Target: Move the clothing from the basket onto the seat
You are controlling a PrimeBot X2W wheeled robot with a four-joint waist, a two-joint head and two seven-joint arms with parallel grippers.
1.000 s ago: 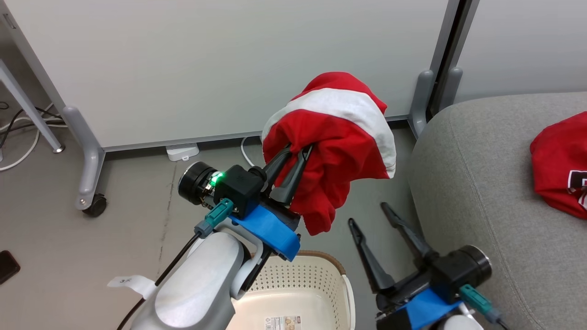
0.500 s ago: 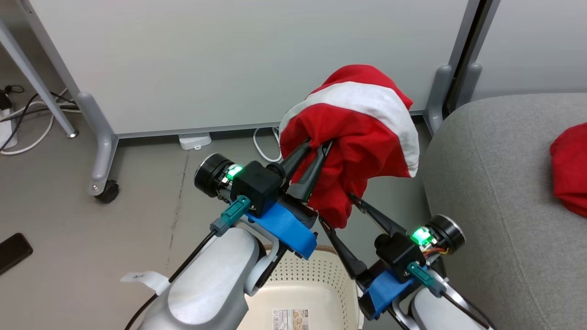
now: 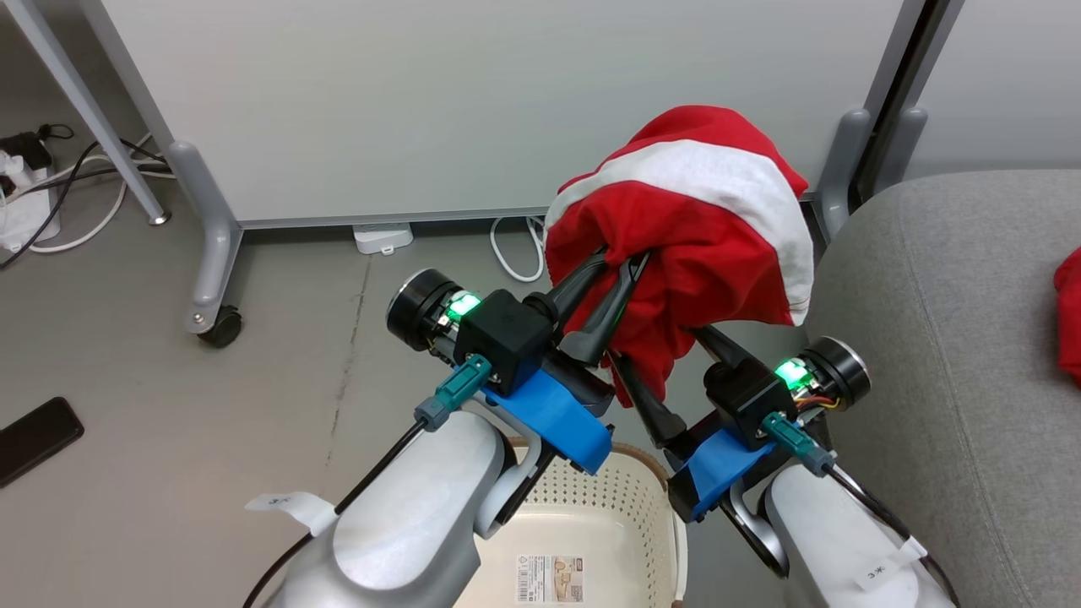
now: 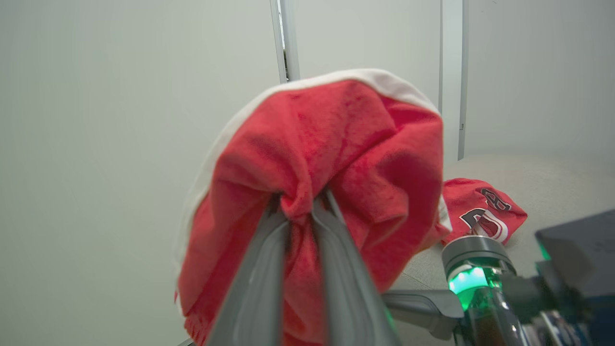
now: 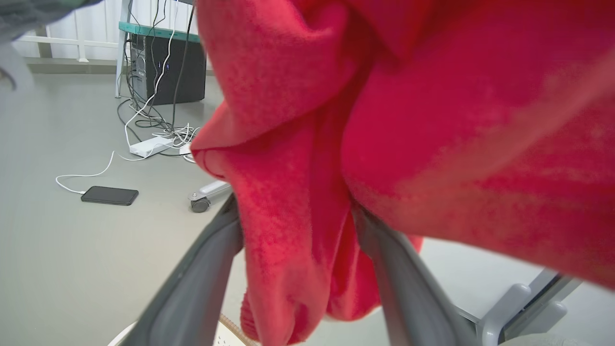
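The left hand (image 3: 623,256) is clenched on a bunched fold of a red jersey (image 3: 684,219) with a broad white stripe, holding it up in the air; in its own wrist view the two fingers pinch the cloth tight near their tips, and the rest of the garment domes over them and hangs down on both sides. The right hand (image 5: 295,206) is spread wide, one finger either side of the jersey's hanging lower tail; it brackets the cloth but is not closed on it. The jersey is clear of the laundry basket (image 3: 583,515), which sits low under the two forearms, and hangs above the grey floor (image 3: 253,355) just beside the seat (image 3: 946,338); none of it is over the cushion yet. A second red jersey (image 4: 480,216) lies on the seat further along; what shows of the basket's inside holds no cloth.

The step in hand looks like the carry from basket to seat, with the right hand placed to take the dangling end. Next, that hand would likely need to close on the tail so it does not drag; then both arms swing rightwards over the cushion's rounded edge, lower, and let go beside the other jersey.
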